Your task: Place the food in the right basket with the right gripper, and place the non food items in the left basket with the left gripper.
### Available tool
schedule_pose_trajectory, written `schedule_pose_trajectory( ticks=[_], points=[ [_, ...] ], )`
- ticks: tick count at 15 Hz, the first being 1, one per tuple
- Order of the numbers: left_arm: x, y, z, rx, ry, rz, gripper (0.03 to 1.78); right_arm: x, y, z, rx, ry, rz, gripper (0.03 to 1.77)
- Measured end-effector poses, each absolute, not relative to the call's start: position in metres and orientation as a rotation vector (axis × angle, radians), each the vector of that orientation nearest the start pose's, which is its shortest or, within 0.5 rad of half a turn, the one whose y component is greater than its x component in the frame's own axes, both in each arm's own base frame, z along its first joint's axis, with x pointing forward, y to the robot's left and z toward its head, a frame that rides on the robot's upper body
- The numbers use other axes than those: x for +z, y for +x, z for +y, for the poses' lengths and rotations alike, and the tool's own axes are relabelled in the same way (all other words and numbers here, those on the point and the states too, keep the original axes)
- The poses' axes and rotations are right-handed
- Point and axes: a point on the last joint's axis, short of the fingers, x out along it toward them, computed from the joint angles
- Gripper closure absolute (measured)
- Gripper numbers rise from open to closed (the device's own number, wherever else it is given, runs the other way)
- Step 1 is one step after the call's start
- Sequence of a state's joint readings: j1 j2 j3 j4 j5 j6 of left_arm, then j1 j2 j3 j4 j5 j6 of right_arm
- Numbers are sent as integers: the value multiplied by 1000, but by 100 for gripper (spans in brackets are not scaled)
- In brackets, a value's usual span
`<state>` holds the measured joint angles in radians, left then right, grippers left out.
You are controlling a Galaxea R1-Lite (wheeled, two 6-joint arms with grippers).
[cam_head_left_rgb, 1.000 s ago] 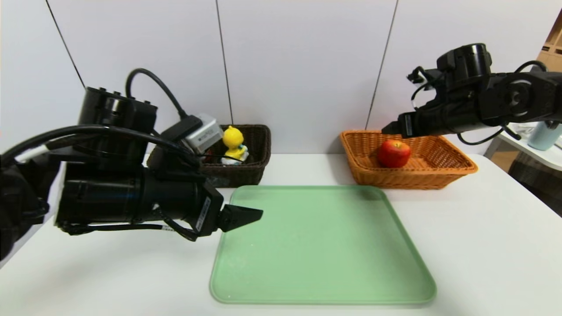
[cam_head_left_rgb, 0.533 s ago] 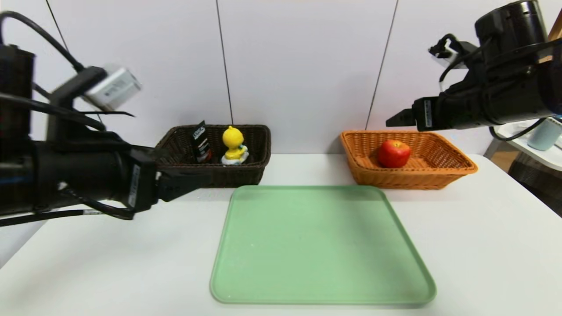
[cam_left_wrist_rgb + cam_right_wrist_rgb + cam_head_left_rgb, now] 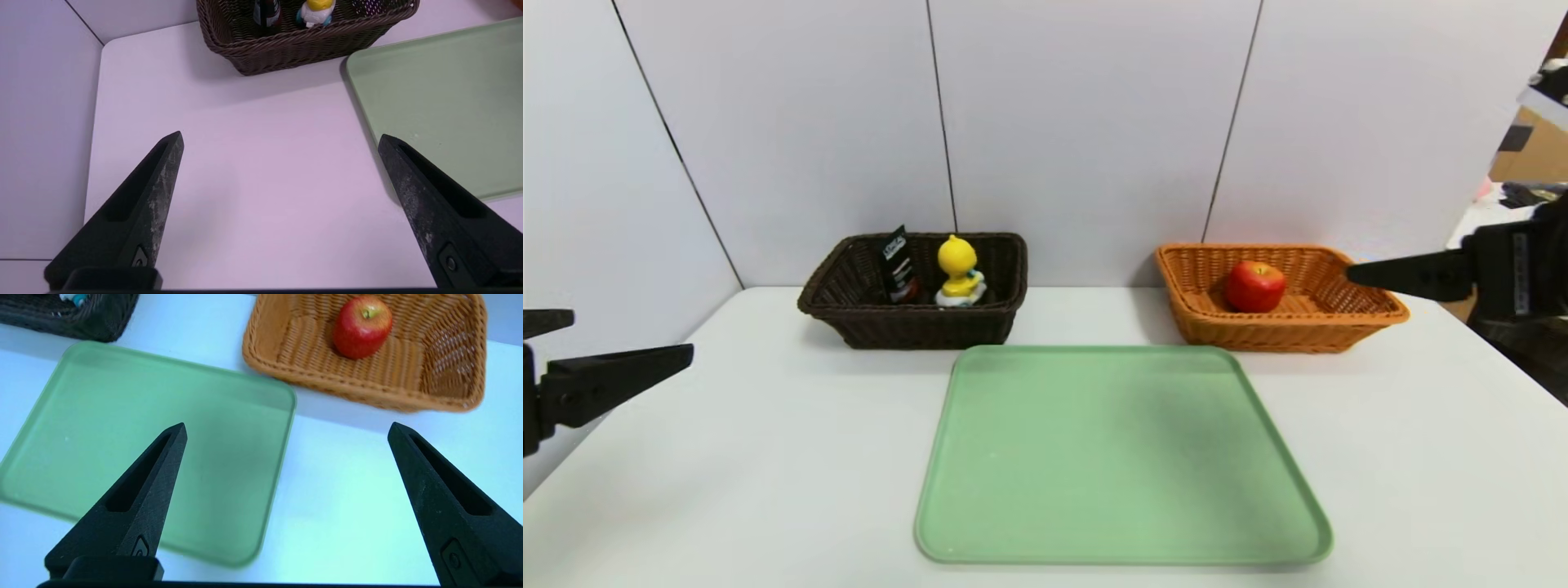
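Note:
The red apple [image 3: 1255, 286] [image 3: 361, 326] lies inside the orange right basket [image 3: 1372, 314] [image 3: 367, 390] at the back right. The dark brown left basket [image 3: 915, 327] [image 3: 294, 49] at the back left holds the yellow duck toy [image 3: 958, 269] [image 3: 314, 10] and an upright dark tube [image 3: 898, 265] [image 3: 265, 10]. My left gripper [image 3: 633, 331] [image 3: 280, 134] hangs open and empty at the table's left edge. My right gripper [image 3: 287, 424] is open and empty at the right edge, one of its fingers [image 3: 1413, 276] pointing inward past the orange basket's right end.
A flat green tray [image 3: 1123, 457] [image 3: 441, 102] [image 3: 143, 416] with nothing on it lies in the middle of the white table, in front of both baskets. Grey wall panels stand right behind the baskets. Clutter sits beyond the table's right side.
Both arms have drawn back from the middle to the outer edges, the left one leftward, the right one rightward and higher. The things in the baskets have not moved.

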<state>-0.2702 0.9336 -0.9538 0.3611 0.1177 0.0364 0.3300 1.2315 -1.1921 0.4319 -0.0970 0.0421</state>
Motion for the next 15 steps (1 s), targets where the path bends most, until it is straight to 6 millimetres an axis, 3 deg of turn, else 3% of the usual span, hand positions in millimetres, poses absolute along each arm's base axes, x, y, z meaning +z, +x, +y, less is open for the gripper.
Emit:
schedule_pose_trajectory(
  ticks=[7, 15],
  points=[
    [247, 36, -7, -149, 100, 294, 12, 290, 63, 11, 112, -25, 434, 11],
    [195, -7, 4, -118, 95, 248, 12, 241, -9, -2, 12, 4, 378, 11]
  ],
)
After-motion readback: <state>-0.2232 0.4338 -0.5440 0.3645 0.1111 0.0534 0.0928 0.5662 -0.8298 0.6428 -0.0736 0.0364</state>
